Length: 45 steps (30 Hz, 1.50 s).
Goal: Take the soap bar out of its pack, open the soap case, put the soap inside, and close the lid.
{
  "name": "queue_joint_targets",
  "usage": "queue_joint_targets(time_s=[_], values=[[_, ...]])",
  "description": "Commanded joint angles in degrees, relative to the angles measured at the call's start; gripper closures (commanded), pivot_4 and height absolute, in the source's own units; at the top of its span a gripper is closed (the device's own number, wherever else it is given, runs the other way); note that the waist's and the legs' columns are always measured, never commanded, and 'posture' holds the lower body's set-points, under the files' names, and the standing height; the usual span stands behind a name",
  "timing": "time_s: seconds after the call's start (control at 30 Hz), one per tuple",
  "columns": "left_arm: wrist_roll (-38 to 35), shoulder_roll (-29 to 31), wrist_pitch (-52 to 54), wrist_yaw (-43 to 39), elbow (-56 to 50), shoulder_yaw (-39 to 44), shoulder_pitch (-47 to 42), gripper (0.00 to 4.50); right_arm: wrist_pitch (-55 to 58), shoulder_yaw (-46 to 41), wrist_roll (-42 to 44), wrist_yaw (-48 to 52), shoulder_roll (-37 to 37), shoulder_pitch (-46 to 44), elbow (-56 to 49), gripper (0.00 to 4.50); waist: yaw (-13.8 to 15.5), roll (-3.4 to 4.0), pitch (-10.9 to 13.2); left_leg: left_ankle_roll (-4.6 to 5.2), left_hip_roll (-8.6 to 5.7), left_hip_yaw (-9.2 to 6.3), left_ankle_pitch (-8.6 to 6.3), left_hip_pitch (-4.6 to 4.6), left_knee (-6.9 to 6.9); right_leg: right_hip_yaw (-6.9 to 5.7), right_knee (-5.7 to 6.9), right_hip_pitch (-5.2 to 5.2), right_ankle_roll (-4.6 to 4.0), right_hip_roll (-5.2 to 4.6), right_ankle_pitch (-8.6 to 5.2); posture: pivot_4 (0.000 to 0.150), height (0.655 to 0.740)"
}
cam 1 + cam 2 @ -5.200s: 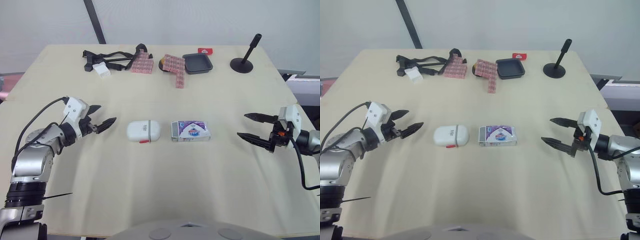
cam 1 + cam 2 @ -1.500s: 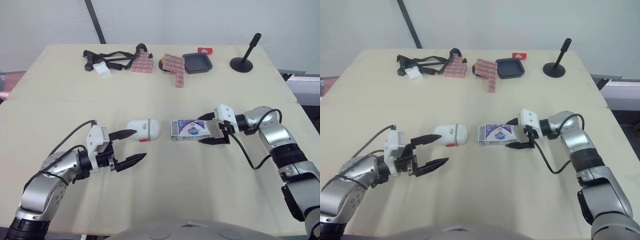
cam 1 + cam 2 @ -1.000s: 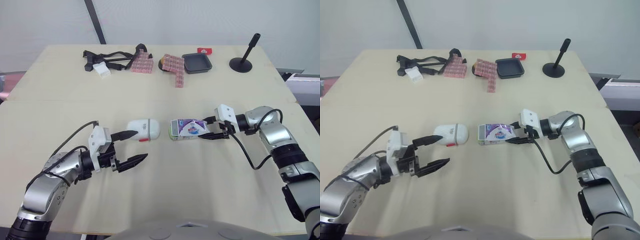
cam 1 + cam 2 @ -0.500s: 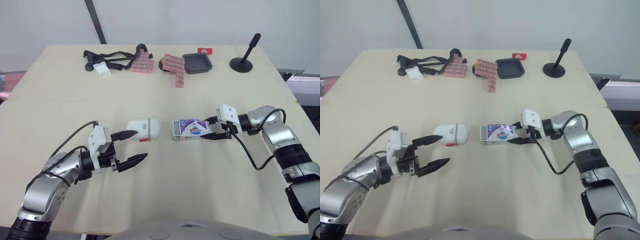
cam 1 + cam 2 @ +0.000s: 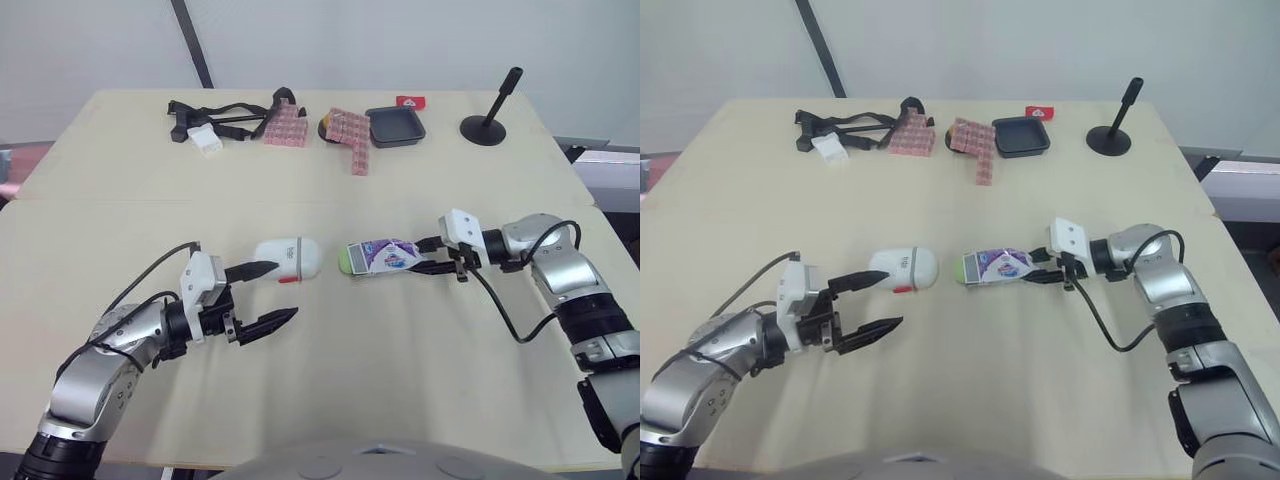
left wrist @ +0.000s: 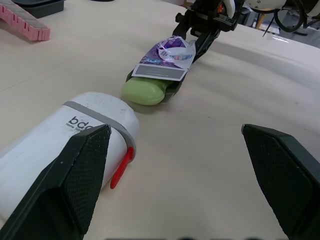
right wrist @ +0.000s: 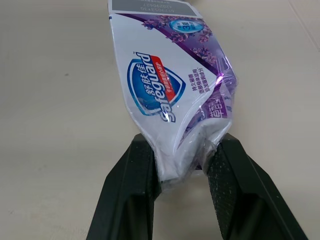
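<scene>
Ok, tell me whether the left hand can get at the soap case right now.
Probably yes: the left hand is open and the soap case lies just ahead of it, with nothing in the way.

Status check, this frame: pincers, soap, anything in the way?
Right pincer shut on pack, tail end. Left pincer open beside case. Soap poking out of pack's open end; case shut. Nothing between soap and case.
</scene>
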Motion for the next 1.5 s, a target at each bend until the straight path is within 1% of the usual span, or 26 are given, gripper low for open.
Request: queue_joint_targets(time_s=[0.03, 0.4, 0.67, 0.8, 1.1, 1.27, 1.5], values=[[-0.1, 0.2, -0.7, -0.1, -1.7, 0.4, 0.1, 0.00, 0.5, -1.8, 0.7, 0.1, -2.0, 0.8, -2.7, 3.05, 0.0, 0.00, 0.0, 0.00, 0.00, 0.00, 0.00, 0.00, 0.00, 0.00, 0.00, 0.00, 0.00, 0.00, 0.00, 0.150, 0.7400], [0.0, 0.7, -0.4, -0.3, -1.4, 0.4, -0.2, 0.00, 1.1, -2.8, -1.2, -1.7, -9.0, 2.7, -10.0, 3.05, -0.1, 0.01, 0.0, 0.00, 0.00, 0.00, 0.00, 0.01, -0.01, 0.01, -0.02, 0.01, 0.00, 0.01, 0.00, 0.150, 0.7400], [0.0, 0.9, -0.2, -0.5, -1.3, 0.4, -0.3, 0.00, 3.7, -5.6, 1.2, -2.6, -12.3, 5.3, -14.4, 3.05, -0.1, 0.00, 0.0, 0.00, 0.00, 0.00, 0.00, 0.01, -0.01, 0.02, -0.03, 0.02, 0.01, 0.00, 0.00, 0.150, 0.7400], [-0.1, 1.0, -0.1, -0.5, -1.4, 0.5, -0.2, 0.00, 3.6, -7.6, 2.1, -1.4, -15.2, 7.6, -14.6, 3.05, 0.0, 0.00, 0.0, 0.00, 0.02, 0.00, -0.01, 0.00, -0.01, 0.02, -0.05, 0.02, 0.01, 0.00, 0.00, 0.150, 0.7400], [-0.2, 1.1, 0.2, -0.5, -1.5, 0.3, -0.4, 0.00, 3.1, -9.0, 1.8, -1.3, -16.9, 9.6, -14.7, 3.05, -0.4, 0.01, 0.0, 0.01, 0.04, 0.00, -0.01, 0.04, -0.01, 0.02, -0.03, 0.04, 0.00, 0.00, 0.00, 0.150, 0.7400], [-0.4, 1.3, 0.4, -0.8, -1.6, 0.5, -0.3, 0.00, 1.7, -11.3, 1.7, -0.7, -19.8, 11.5, -13.4, 3.05, 0.0, 0.01, 0.0, 0.02, 0.04, 0.00, -0.01, 0.01, -0.01, 0.02, -0.08, 0.05, 0.00, -0.02, 0.00, 0.150, 0.7400], [0.0, 1.7, -0.3, -3.3, -1.1, -0.6, -0.9, 0.00, 0.3, -15.3, 1.9, -0.8, -23.2, 14.8, -12.3, 3.05, -0.2, 0.02, 0.0, 0.04, 0.06, 0.00, -0.01, 0.02, -0.02, 0.03, -0.09, 0.06, 0.00, -0.02, -0.01, 0.150, 0.7400]])
